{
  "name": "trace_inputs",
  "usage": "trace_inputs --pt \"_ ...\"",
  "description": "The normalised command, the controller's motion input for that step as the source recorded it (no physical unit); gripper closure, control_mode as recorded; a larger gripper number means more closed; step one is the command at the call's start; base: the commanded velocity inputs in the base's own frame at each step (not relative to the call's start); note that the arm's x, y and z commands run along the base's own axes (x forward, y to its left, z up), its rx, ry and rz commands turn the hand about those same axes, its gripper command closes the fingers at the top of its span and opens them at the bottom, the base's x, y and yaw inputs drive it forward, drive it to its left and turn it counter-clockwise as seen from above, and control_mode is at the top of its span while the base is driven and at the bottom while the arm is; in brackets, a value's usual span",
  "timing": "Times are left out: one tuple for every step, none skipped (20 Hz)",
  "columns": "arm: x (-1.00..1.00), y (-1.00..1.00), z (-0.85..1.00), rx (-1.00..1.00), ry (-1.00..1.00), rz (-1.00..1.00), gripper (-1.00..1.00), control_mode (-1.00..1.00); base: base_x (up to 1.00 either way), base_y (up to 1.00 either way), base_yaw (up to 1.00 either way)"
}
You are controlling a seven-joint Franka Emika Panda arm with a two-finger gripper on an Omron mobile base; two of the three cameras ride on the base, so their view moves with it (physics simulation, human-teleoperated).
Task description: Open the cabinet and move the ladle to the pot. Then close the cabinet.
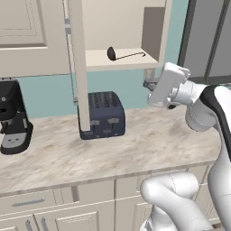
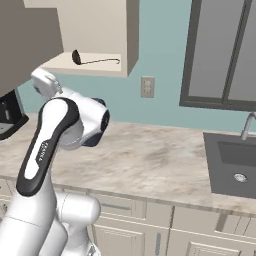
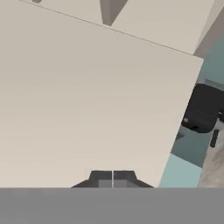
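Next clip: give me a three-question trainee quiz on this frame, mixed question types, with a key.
1. True or false: the cabinet door stands open.
2. Where does the ladle lie? A) on the counter B) on the cabinet shelf C) in the gripper
3. Fill in: the gripper fingers are ____.

Key
1. True; the door is swung out edge-on in front of the toaster.
2. B; it lies on the shelf with its bowl to the left in both base views.
3. Shut, holding nothing.

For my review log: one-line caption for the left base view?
Beige wall cabinet open, small black ladle lying on its shelf, white arm's shut tool below it.
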Motion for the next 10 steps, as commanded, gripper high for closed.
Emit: trace_inputs --pt "0.23 0.0 0.01 -0.15 0.08 -0.1 -1.0 -1.0 0.0 0.0 0.0" --pt "0.22 0.0 0.05 -0.15 0.07 -0.09 -1.0 -1.0 0.0 0.0 0.0" --pt "0.21 0.0 0.02 -0.15 0.05 -0.09 -1.0 -1.0 0.0 0.0 0.0" --pt "0.18 0.0 0.04 -0.13 0.0 -0.07 -1.0 -1.0 0.0 0.0 0.0" --pt "0.21 0.0 0.01 -0.1 0.0 -0.04 -1.0 -1.0 0.0 0.0 0.0" --pt "0.2 0.0 0.0 -0.07 0.0 -0.01 -1.0 -1.0 0.0 0.0 0.0" --pt "0.19 0.0 0.0 -0.05 -0.03 0.0 -1.0 -1.0 0.0 0.0 0.0" --pt "0.15 0.0 0.0 0.0 -0.06 0.0 -1.0 -1.0 0.0 0.0 0.0" --pt "0.12 -0.06 0.0 0.0 -0.05 0.0 -1.0 -1.0 0.0 0.0 0.0" --pt "0.15 -0.08 0.0 0.0 -0.01 0.0 -1.0 -1.0 0.0 0.0 0.0"
